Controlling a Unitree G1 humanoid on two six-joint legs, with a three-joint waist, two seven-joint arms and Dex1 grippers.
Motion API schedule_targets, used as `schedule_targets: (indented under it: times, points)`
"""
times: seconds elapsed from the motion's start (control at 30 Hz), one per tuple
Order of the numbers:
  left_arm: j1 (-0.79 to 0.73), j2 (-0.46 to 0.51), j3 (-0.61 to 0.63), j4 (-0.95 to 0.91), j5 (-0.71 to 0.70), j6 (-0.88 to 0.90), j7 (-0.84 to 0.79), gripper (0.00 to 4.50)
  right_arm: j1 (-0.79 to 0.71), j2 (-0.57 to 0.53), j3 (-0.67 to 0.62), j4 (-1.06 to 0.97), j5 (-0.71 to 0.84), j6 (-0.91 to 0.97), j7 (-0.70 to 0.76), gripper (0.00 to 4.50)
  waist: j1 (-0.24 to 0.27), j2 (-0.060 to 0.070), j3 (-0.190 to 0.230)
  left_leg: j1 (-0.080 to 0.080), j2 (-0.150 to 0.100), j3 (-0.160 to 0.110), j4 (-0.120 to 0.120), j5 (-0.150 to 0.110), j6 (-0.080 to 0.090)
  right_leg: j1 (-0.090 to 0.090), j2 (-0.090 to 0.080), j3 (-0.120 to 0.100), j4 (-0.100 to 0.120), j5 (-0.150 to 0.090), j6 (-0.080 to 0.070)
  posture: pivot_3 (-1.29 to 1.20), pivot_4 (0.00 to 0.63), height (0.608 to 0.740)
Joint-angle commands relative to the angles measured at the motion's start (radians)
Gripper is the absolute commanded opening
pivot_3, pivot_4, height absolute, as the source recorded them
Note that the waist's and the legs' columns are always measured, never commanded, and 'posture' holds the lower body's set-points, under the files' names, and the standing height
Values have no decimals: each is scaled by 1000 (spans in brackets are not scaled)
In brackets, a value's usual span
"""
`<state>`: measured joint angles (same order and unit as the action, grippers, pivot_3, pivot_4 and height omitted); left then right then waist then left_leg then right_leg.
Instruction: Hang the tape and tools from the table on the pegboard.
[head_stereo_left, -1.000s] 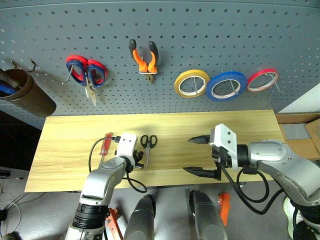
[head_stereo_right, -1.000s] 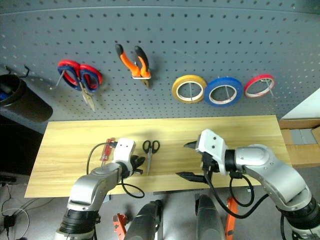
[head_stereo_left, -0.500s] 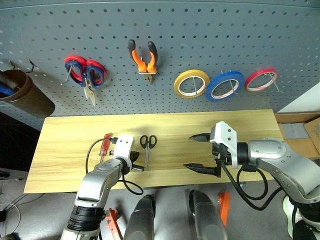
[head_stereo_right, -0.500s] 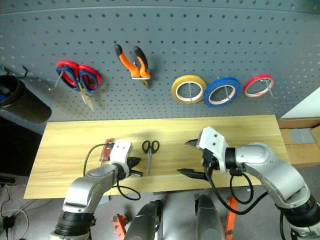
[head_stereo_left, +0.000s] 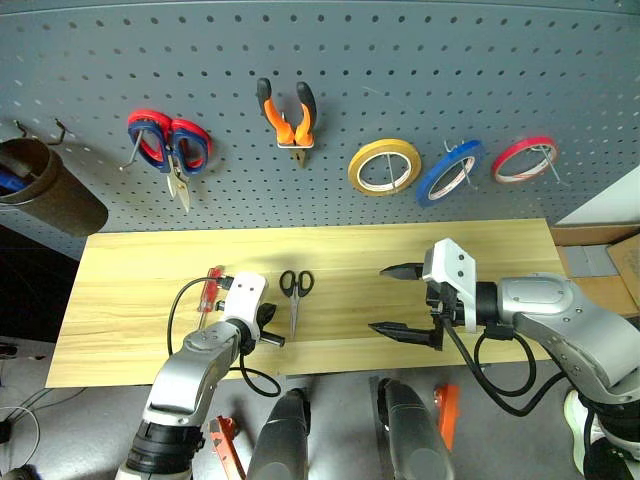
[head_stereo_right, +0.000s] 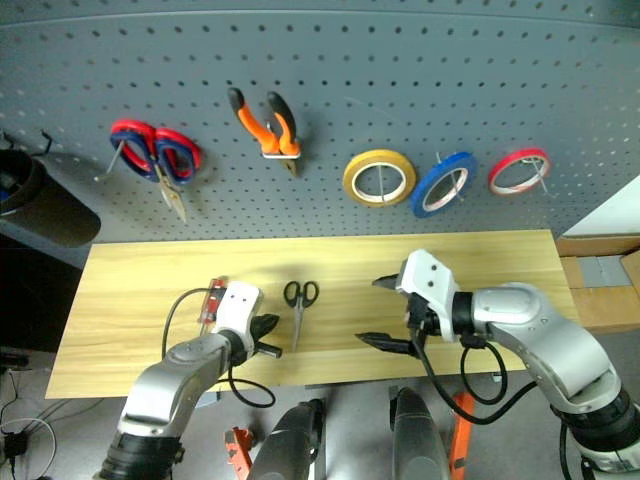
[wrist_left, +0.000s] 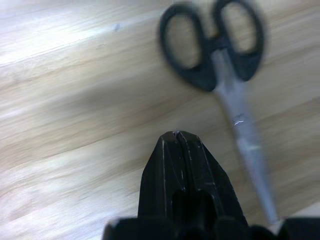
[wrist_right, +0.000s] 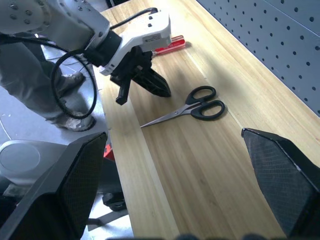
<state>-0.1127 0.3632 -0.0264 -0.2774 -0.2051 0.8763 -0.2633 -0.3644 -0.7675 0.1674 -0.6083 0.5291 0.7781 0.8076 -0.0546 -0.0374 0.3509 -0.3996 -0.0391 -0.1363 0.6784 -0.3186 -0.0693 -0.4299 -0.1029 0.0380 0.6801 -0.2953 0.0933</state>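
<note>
Left gripper (head_stereo_left: 272, 338): jaws pressing together on nothing, hovering lower left beside the scissors (head_stereo_left: 294, 293).
Right gripper (head_stereo_left: 403, 300): jaws gaping, empty, lower centre.
Risk: I'm nudging the scissors off the table (head_stereo_left: 130, 270) edge.
Screwdriver (head_stereo_left: 211, 286): lying left, my cable crowding it.
Tape (head_stereo_left: 449, 171), pliers (head_stereo_left: 289, 118): hanging on the pegboard (head_stereo_left: 400, 60).

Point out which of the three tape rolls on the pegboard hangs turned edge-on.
The blue tape, the middle roll on the pegboard. It hangs swung aside, a narrow ellipse, while the yellow roll and red roll show rounder openings.
</note>
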Motion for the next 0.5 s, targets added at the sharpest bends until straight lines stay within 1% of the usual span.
schedule_targets:
  times: [0.03, 0.2, 0.37, 0.47, 0.5]
  points:
    - [38, -6, 45, -90, -4, -20, 15, 965, 19, -20, -45, -44, 18, -11, 17, 4500, 0, 0, 0, 0, 0, 0, 0, 0, 0, 0, 0, 0, 0, 0, 0, -63, 393, 740]
    - [14, -45, 55, -149, 3, 22, 69, 2699, 35, -40, -69, -46, 32, -11, 38, 4500, 7, 0, 2, 0, 0, 0, 0, 0, 0, 0, 0, 0, 0, 0, 0, -57, 393, 740]
    - [-61, -96, 14, -124, 22, 105, 121, 4415, 31, -52, -78, -25, 25, -25, 59, 4500, 13, -1, 2, 0, -1, 0, 0, 0, 0, 0, 0, 0, 0, 0, 1, -65, 394, 740]
    - [-82, -121, -4, -103, 14, 168, 129, 4415, 31, -58, -79, -18, 13, -39, 68, 4500, 13, -1, 3, 0, -1, 1, 0, 0, 0, 0, 0, 0, 0, 0, 1, -68, 395, 740]
    - [-83, -143, -1, -94, 3, 203, 136, 4415, 31, -59, -77, -18, 8, -44, 71, 4500, 12, -1, 3, 0, -1, 1, 0, 0, 0, 0, 0, 0, 0, 0, 1, -71, 396, 740]
